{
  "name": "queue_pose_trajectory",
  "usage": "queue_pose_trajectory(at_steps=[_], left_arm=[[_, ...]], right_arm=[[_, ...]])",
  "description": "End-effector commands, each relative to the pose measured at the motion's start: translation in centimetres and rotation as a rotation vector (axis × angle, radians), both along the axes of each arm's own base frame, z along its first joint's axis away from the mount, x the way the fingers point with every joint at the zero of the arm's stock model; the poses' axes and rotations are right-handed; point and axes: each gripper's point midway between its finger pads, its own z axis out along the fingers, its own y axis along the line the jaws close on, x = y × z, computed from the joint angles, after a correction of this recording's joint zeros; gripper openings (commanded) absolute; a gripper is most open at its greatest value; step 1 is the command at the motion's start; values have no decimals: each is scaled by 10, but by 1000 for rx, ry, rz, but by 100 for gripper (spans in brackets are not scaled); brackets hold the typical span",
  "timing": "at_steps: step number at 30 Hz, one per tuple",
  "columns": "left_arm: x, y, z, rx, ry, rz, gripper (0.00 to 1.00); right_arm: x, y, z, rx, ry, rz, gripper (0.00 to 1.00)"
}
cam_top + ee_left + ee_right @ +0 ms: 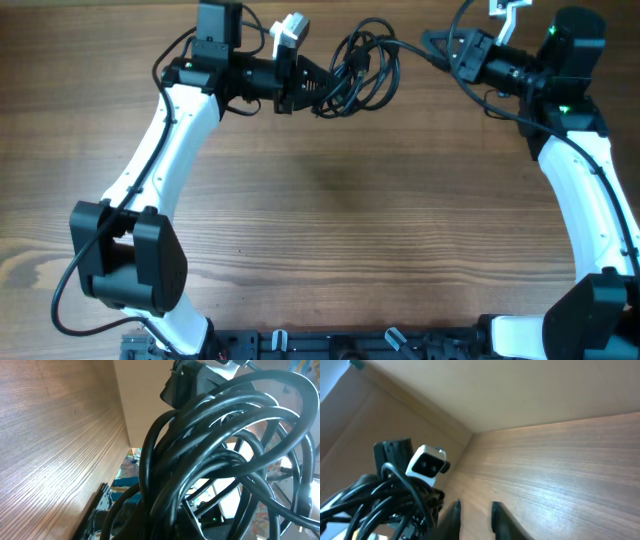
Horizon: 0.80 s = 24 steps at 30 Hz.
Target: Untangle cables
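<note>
Your left end effector (303, 85): clamped on cables (357, 68). Knotted coil lies over far side of surface (330, 220), between both arms. Your right end effector (432, 45): at strand leaving coil, fingers (451, 519) slightly apart; grip cannot be told.

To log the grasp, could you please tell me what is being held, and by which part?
The left gripper is shut on the cables, at the coil's left edge. The right gripper holds nothing; its jaws stand apart.
</note>
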Motion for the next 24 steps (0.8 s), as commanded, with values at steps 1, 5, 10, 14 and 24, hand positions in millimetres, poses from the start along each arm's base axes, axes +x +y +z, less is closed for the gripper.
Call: queue_pose_trajectory(at_steps=[1,5,10,14,24], left_arm=[[-5,-1,10,-22,-16,-21,5],[-4,-1,10,-17,18,-17,5],[-5,-1,10,-17,18,-17,5],[-4,-1,10,-17,18,-17,5],[5,0,-1,42,-4,39,4]], right_arm=[[-18,24,4,13,-30,150,40],[-27,48,-12,-10,28,189,41],[-25,70,-27,-40,53,191,38],[-10,71,-43,-87,89,99,21],[34,-7,-21,-40,63,-157,5]])
